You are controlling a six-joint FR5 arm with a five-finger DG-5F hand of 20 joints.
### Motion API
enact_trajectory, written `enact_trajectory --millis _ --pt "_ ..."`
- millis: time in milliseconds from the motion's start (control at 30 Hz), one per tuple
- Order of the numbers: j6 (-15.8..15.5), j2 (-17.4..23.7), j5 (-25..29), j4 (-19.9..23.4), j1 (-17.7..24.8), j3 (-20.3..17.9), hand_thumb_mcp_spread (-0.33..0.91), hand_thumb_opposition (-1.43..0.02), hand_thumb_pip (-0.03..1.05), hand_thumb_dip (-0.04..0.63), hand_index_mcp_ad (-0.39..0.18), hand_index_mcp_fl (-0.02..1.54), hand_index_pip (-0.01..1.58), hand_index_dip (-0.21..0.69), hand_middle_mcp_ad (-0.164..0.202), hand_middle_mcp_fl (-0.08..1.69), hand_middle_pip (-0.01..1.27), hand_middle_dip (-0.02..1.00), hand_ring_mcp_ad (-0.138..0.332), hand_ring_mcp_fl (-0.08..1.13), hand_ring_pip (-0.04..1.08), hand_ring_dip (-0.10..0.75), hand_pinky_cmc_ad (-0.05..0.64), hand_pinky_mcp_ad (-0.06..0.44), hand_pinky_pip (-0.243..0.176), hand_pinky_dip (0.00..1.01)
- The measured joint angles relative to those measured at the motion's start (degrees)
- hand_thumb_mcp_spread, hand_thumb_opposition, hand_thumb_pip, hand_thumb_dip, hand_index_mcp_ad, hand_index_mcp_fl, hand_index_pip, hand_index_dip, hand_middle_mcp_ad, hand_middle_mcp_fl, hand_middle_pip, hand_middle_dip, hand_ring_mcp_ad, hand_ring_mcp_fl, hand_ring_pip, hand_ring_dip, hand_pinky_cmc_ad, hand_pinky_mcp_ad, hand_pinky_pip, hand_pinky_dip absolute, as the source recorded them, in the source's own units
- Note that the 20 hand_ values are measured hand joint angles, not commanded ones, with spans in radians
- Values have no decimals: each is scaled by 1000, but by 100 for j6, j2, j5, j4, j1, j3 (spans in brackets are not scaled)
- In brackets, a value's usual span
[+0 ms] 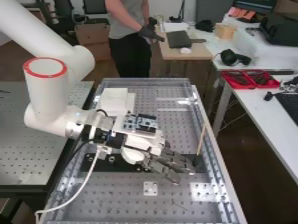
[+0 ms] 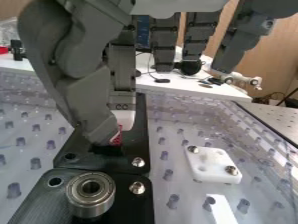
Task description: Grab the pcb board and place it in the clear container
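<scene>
The perforated desk (image 1: 176, 202), covered by a clear surface, takes up most of the space. A white side table (image 1: 283, 125) stands beside it. The white arm (image 1: 46, 87), with a red ring at one joint, comes in from the high view's left. Across the desk lies a long black plate (image 2: 136, 175). Above the plate is the dark grey hand (image 1: 163, 167); whether it is open or closed on something, I cannot tell. Red trays (image 1: 249, 79) sit on the side table. Behind the hand stands a white box (image 1: 114, 101). A blue and white circuit board (image 1: 141, 123) shows at the back of the hand, fixed to it or beyond it, I cannot tell; its markings are too small to read. A thin stick (image 1: 200, 140) leans near the plate's far end. A white block (image 2: 211, 162) with two bolts is beside the plate. A metal bearing (image 2: 90, 192) sits on the plate. Smallest is a partly hidden red piece (image 2: 118, 139) just beside the hand; whether it is the board to be grabbed is unclear.
</scene>
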Motion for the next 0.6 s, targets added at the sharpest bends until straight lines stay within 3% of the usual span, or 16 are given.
enact_trajectory --millis 600 --pt "4 -39 -51 9 -31 55 400 -890 721 241 -133 295 1557 9 99 87 140 112 119 0 80 12 333 195 -105 417"
